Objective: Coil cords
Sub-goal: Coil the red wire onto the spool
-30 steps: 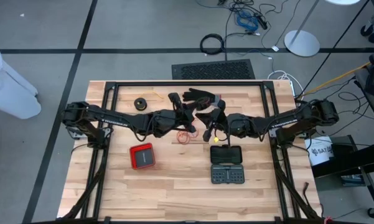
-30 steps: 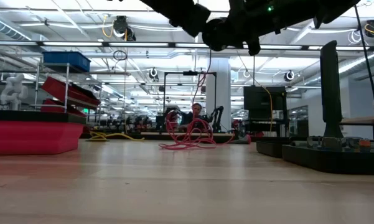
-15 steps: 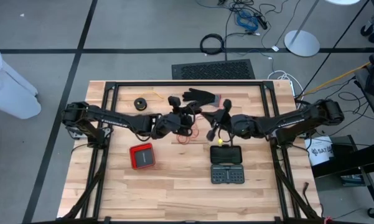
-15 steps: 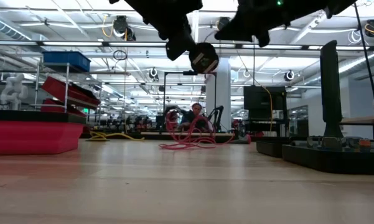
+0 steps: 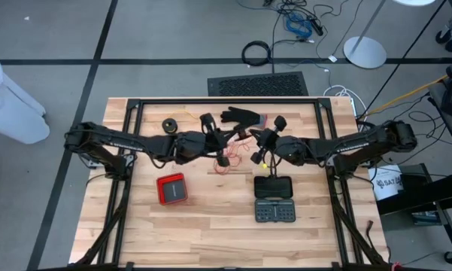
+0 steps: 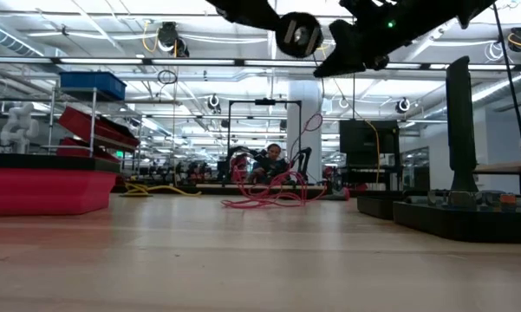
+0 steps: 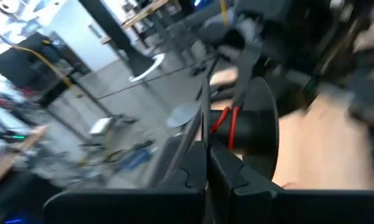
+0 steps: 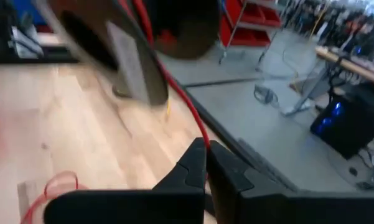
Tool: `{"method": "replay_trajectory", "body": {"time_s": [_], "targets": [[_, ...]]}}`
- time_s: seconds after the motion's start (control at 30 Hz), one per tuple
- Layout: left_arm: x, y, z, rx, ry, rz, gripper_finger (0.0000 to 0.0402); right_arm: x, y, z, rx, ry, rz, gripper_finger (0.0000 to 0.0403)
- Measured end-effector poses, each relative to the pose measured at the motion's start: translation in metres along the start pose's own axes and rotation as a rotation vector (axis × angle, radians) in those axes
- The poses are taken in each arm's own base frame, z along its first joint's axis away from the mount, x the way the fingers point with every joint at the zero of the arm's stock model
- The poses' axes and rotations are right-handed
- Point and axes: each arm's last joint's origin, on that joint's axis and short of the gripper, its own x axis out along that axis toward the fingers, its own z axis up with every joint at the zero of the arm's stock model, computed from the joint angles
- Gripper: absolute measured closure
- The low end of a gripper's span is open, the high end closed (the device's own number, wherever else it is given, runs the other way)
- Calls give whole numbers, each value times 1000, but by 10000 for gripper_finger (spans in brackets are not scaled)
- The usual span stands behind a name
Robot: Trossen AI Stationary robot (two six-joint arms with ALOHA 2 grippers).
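Both wrist views are motion-blurred; the low view crops both arms at its top edge; the cord (image 5: 227,167) is too thin to trace.

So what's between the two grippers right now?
In the high view, a black spool and the thin red cord span from left gripper to right gripper, above bare table.

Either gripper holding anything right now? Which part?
Both. The right gripper is shut on the reddish-orange cord, pinching a thin strand. The left gripper is shut on a strand of it too, near a black spool.
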Motion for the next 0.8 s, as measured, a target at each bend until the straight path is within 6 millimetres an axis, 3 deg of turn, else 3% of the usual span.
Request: {"method": "replay_trajectory", "body": {"time_s": [0.27,0.57,0.8], "targets": [[6,8,4,-142,-83,2,402,12,11,2,29,-90,15,403],[26,0,-5,-70,-66,138,402,21,20,3,85,-169,44,403],[29,1,-9,39,-28,170,402,21,22,2,95,-164,76,402]]}}
